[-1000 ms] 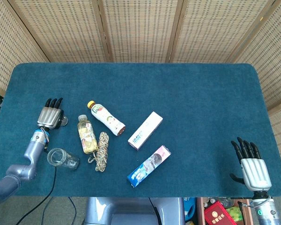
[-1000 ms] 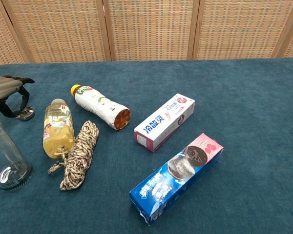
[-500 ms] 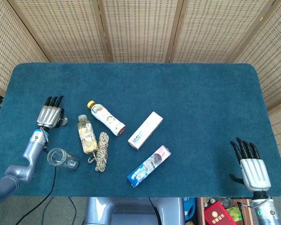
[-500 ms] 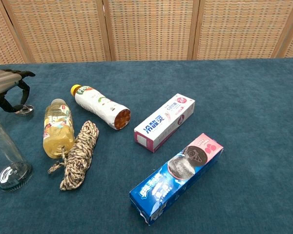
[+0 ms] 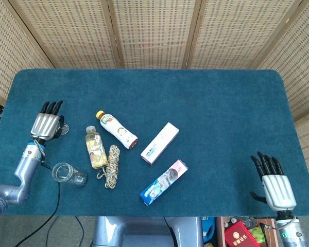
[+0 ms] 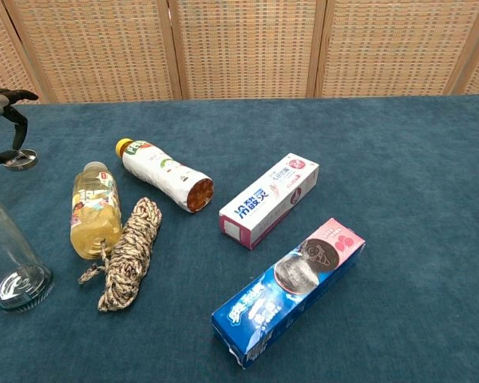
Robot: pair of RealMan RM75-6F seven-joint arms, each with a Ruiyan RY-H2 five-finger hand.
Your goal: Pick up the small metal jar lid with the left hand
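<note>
1. Over the last second the left hand [image 5: 45, 125] has moved toward the left edge of the tabletop [image 5: 206, 103] and risen. In the chest view it has gone from beside the yellow drink bottle [image 6: 94, 209] to the upper left corner of the picture.
2. The small metal jar lid [image 6: 21, 159] has travelled with it. Earlier it sat low by the fingertips; now it shows higher in the chest view, pinched under the dark fingers [image 6: 16, 120] and seemingly clear of the blue cloth.
3. The left hand is therefore grasping the lid. Judged from this, the pick is essentially done and only a steady hold is left.
4. The lid is a flat round disc, so it has no real long axis. In the chest view its broad face lies roughly level and faces up, with only a slight tilt; in the head view it is a small sliver beside the fingers.
5. The right hand [image 5: 274, 183] rests near the right front corner of the tabletop, fingers spread and holding nothing.
6. The clear glass jar [image 5: 68, 174] stands upright just in front of the left arm, lidless and apart from the lid.
7. The rope [image 5: 112, 165], the white-labelled bottle [image 5: 117, 129], the toothpaste box [image 5: 159, 143] and the blue packet [image 5: 164, 181] have kept their places in the middle.
</note>
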